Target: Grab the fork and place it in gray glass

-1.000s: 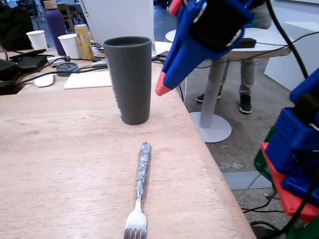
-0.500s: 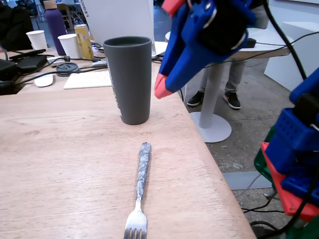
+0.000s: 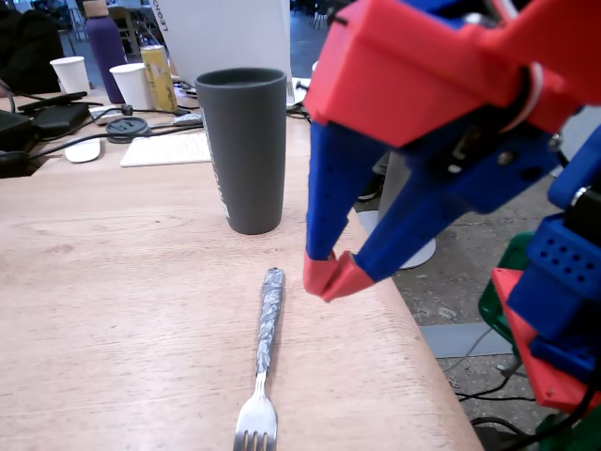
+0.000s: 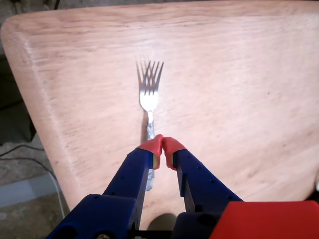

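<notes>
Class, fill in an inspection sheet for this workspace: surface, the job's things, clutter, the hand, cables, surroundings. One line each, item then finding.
Surface: light wooden table, bare around the job's things.
Job's things: fork lies flat, tines toward the fixed camera; gray glass stands upright beyond its handle end, apart from it.
Clutter: two white paper cups, a purple bottle and a keyboard at the table's far end.
Hand: hand low, to the right of the fork handle in the fixed view, red tips together, holding nothing.
Cables: black cables near the keyboard.
Surroundings: a person's legs by a round white table base.
</notes>
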Tool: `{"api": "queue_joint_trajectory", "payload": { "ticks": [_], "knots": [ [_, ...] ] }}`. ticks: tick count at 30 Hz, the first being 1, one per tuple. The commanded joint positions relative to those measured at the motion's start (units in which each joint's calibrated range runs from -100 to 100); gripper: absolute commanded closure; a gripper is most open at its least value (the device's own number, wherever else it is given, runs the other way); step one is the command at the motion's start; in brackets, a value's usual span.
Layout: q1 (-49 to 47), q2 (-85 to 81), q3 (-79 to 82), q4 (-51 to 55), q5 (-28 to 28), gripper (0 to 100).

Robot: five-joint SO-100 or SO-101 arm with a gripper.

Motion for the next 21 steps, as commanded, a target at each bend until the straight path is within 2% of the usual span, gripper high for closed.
{"api": "queue_joint_trajectory", "payload": {
  "ticks": [1, 3, 14, 18, 21],
  "knots": [
    [-3.87, -0.25, -0.24, -0.60, -0.20, 100],
    [-5.73, 1.46, -0.15, 0.39, -0.24, 100],
    [-3.20, 15.53, -0.34, -0.84, -0.20, 100],
    [5.60, 17.93, -0.71, -0.84, -0.15, 100],
    [7.46, 19.39, -1.38, -0.84, -0.10, 100]
  ]
}}
